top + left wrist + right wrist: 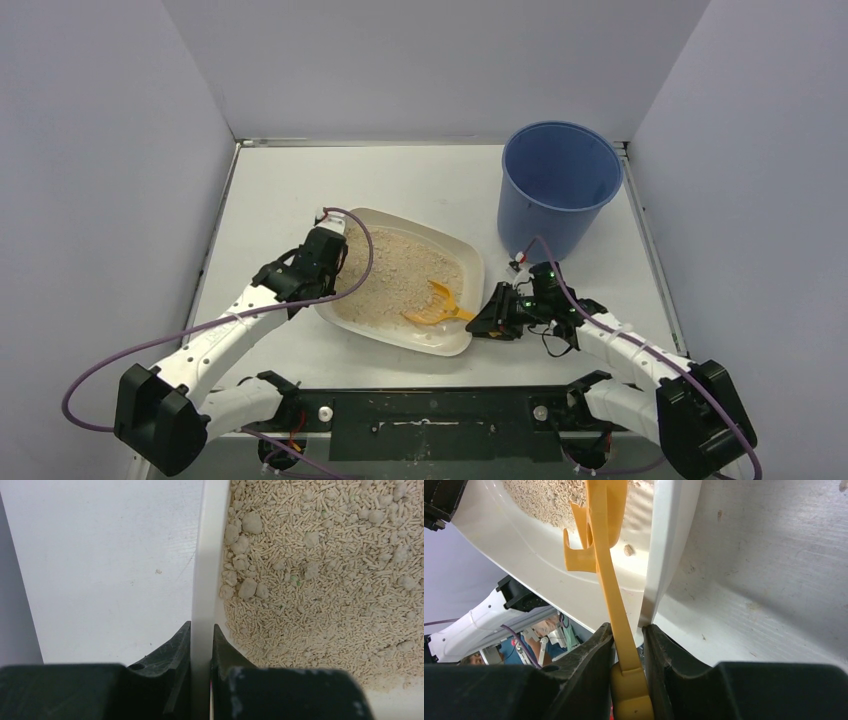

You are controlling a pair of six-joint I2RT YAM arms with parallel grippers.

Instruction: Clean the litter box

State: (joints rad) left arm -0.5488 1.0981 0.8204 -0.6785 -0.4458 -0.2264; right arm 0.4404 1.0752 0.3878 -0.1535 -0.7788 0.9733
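The litter box point(445, 340) sits mid-table, blue bucket point(558, 185) at its 2 o'clock. The left gripper point(201, 635) pinches its 9 o'clock rim, and the right gripper point(628, 632) is clamped on the orange scoop point(606, 555) handle at 4 o'clock.

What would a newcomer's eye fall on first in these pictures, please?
The off-white litter box, full of beige litter, sits mid-table with an orange scoop in its near-right corner. The right fingers pinch the scoop's handle while the left fingers clamp the box's left rim. A blue bucket stands at the far right.
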